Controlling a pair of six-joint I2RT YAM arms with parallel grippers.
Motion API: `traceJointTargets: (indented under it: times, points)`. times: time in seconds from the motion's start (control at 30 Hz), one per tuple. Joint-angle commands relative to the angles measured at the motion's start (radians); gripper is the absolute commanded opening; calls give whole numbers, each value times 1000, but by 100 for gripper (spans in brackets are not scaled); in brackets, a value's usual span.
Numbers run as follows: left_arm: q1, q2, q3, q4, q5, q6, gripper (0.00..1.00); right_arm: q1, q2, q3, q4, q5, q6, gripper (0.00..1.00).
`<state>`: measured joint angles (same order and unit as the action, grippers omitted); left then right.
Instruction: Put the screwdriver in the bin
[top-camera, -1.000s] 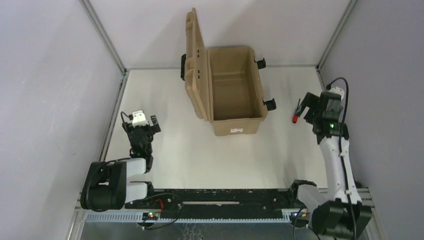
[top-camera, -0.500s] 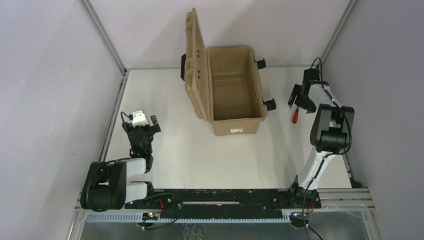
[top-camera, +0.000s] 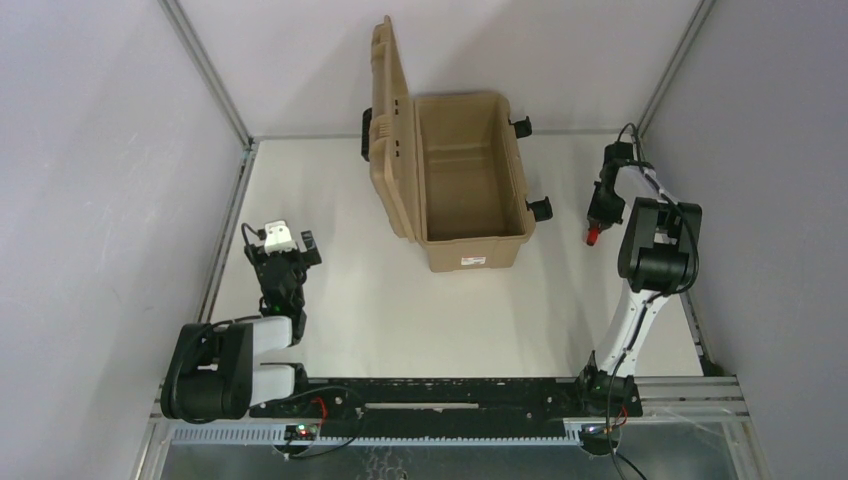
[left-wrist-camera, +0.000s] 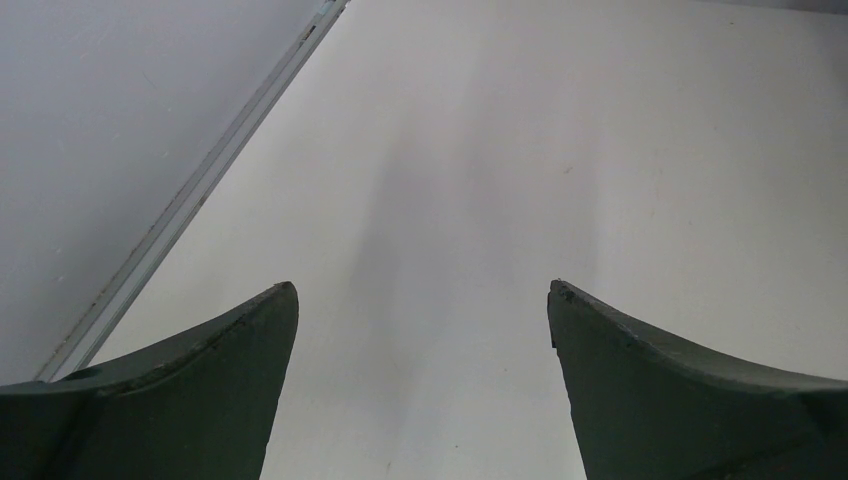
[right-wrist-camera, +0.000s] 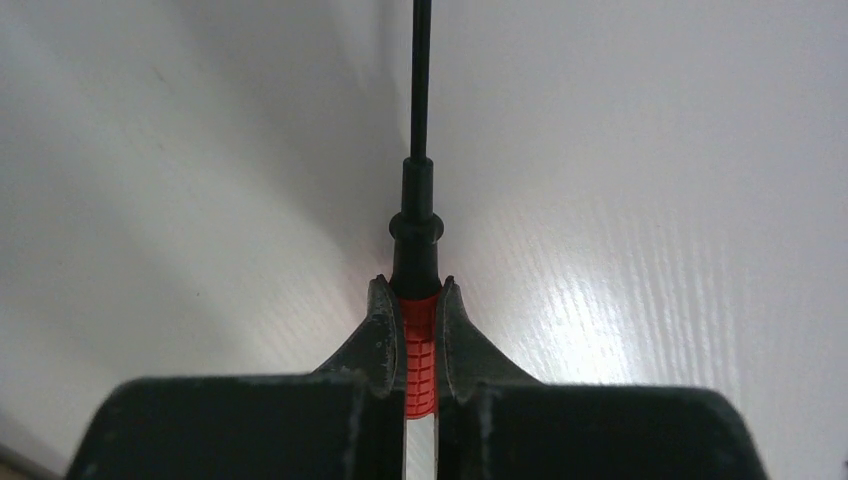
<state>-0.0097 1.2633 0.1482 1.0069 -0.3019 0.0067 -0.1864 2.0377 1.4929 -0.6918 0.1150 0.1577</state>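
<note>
When you look from the top external view, you see the bin (top-camera: 474, 254) standing at the far middle of the table (top-camera: 400, 320), with its lid (top-camera: 386, 110) swung up on the left side and its inside bare. The right gripper (top-camera: 599, 212) is to the right of the bin, apart from it and near the lower black latch (top-camera: 540, 208). The red end of the screwdriver (top-camera: 592, 237) sticks out from under this gripper toward you, so the screwdriver is outside the bin. The left gripper (top-camera: 287, 246) is low at the left side of the table, well apart from the bin. In the left wrist view, you find the left gripper (left-wrist-camera: 422, 290) with its two dark fingers (left-wrist-camera: 225, 385) spread wide, and only the white table (left-wrist-camera: 480, 150) shows between them. In the right wrist view, the right gripper (right-wrist-camera: 412, 285) has its jaws pinching the red ribbed handle of the screwdriver (right-wrist-camera: 416, 225), one finger (right-wrist-camera: 376, 335) on each side of it. The black collar and the thin dark shaft point straight away from the camera, over the white table (right-wrist-camera: 650, 200). You cannot tell from these views whether the screwdriver touches the table surface or is a little above it.
</note>
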Motion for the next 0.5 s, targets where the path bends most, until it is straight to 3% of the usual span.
traceJointTargets:
  times: [0.0, 0.3, 0.47]
  points:
    - [7, -2, 44, 52, 8, -1, 100, -7, -117, 143, -120, 26, -95, 0]
    - [7, -2, 44, 52, 9, -1, 100, 43, -249, 361, -310, -18, -177, 0]
    - [7, -2, 45, 52, 8, -1, 100, 168, -263, 557, -458, -94, -63, 0]
